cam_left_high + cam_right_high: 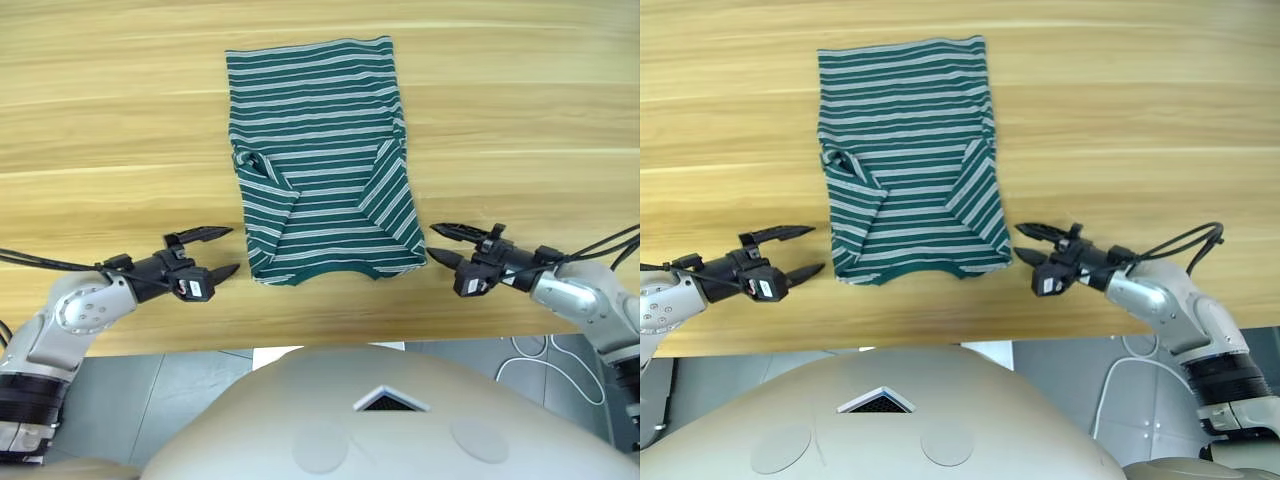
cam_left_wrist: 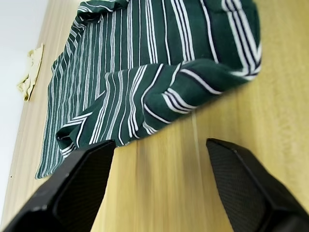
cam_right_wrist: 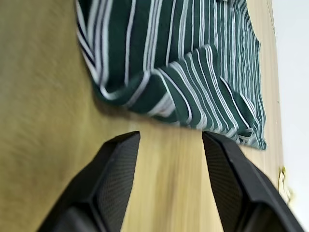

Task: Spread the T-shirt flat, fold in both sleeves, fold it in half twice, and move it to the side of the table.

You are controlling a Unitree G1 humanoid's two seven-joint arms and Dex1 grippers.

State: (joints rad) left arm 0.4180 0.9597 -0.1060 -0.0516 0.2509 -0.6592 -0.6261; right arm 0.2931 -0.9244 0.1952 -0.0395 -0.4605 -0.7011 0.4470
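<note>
Between left gripper (image 1: 234, 249) and right gripper (image 1: 431, 240), sleeve-folded T-shirt (image 1: 320, 150)

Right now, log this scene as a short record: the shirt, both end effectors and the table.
T-shirt: green with white stripes, lying on the table, both sleeves folded in over the body, not yet folded in half
left end effector: open, empty, beside the shirt's near left corner, apart from it
right end effector: open, empty, close beside the near right corner
table: light wood
</note>
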